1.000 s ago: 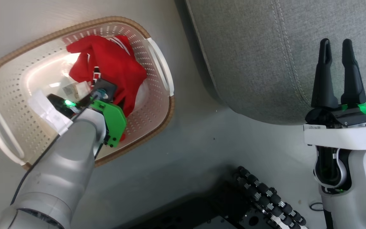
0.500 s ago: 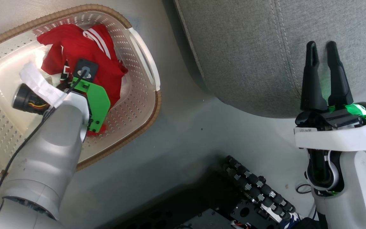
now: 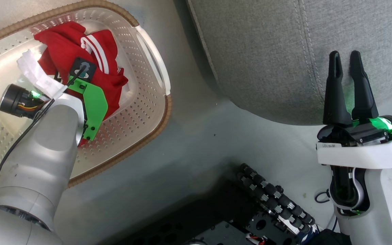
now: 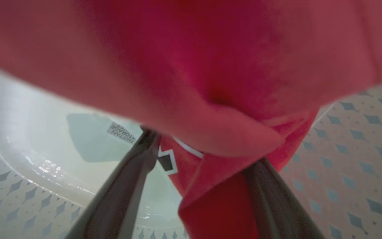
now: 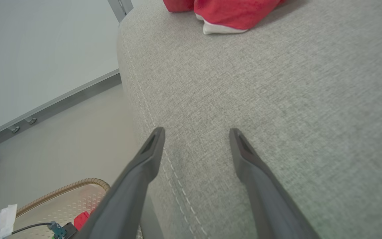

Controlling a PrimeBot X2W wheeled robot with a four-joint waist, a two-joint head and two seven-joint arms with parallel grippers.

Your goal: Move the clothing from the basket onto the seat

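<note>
1. Two red pieces of clothing lie well apart, one in the basket (image 3: 141, 112) and one on the seat (image 3: 284, 51).
2. The bunched garment (image 3: 63, 44) sits inside the basket, toward its far rim and the end nearer the seat. White stripes show on its top fold.
3. The basket stands on the floor (image 3: 199, 153), near the seat's rounded edge and not touching it.
4. The second garment (image 5: 224, 13) lies on the seat's top, toward its far edge, with a white hem showing.
5. The left arm (image 3: 46, 136) reaches down into the basket, over the bunched garment.
6. The left tool (image 4: 201, 149) has its two dark fingers spread wide. Red cloth drapes over and between them, covering one fingertip, and the fingers are not closed on it.
7. A printed label (image 4: 121, 132) lies on the basket's bottom, just beside the bare finger.
8. The right tool (image 3: 344, 56) hovers over the seat's near edge, by the stitched seam. Its fingers are parted wide and nothing is between them. It is well apart from the second garment.
</note>
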